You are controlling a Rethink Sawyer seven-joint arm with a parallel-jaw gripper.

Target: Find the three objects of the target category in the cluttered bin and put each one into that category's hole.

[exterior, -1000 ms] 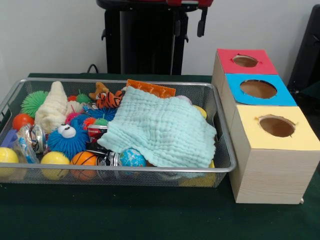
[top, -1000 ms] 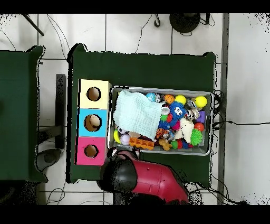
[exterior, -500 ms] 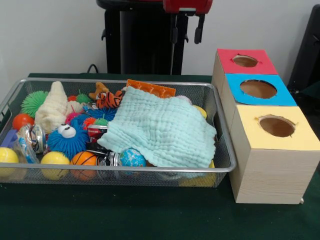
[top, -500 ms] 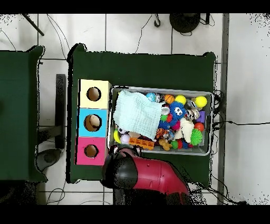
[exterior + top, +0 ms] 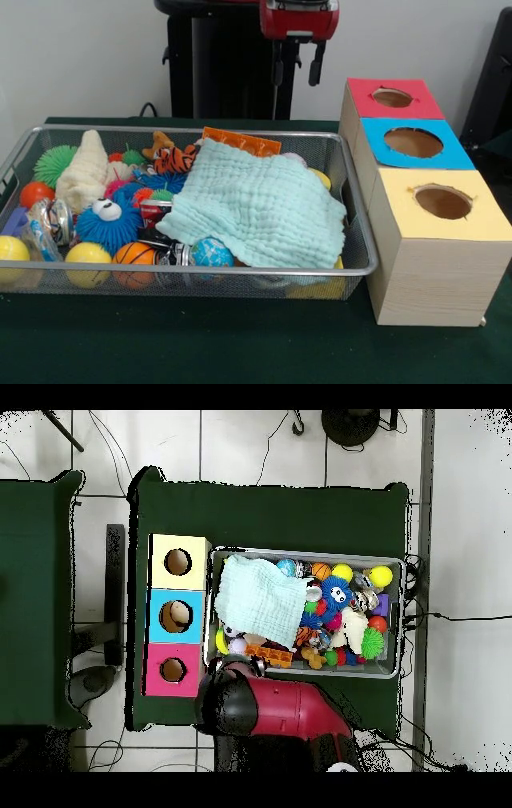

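**Ana:** Mint-green cloth [image 5: 260, 210] covers nearly the whole half of the wire bin [image 5: 362, 264] nearest the boxes, so whatever lies under it cannot be judged. I'd call searching the step in hand, and the cloth is what stands in the way.

**Ben:** Where is the gripper [image 5: 297, 62]?

**Ana:** High behind the bin's far rim, above the orange packet [image 5: 242, 143], touching nothing. Its two black fingers [image 5: 315, 64] hang apart with nothing between them.

**Ben:** So how to do it well?

**Ana:** Come down on the cloth near its far edge beside the orange packet, pinch a fold only, and drag it away from the boxes. Pinching deep risks catching a toy beneath. The task names no category, so I cannot say which three toys are wanted. Uncovered, on the bin's side away from the boxes, lie the blue fuzzy ball [image 5: 108, 222], the yellow ball [image 5: 88, 254], the small basketball [image 5: 134, 254], the tiger toy [image 5: 174, 159] and the green spiky ball [image 5: 54, 163].

**Ben:** And the holes?

**Ana:** Red box [image 5: 394, 98], blue box [image 5: 414, 143] and yellow box [image 5: 442, 204] stand in a row just beside the bin, each with a round hole on top.

**Ben:** Any writing?

**Ana:** None readable. The boxes carry no labels, and the small red can [image 5: 154, 211] beside the cloth has print too small to make out.
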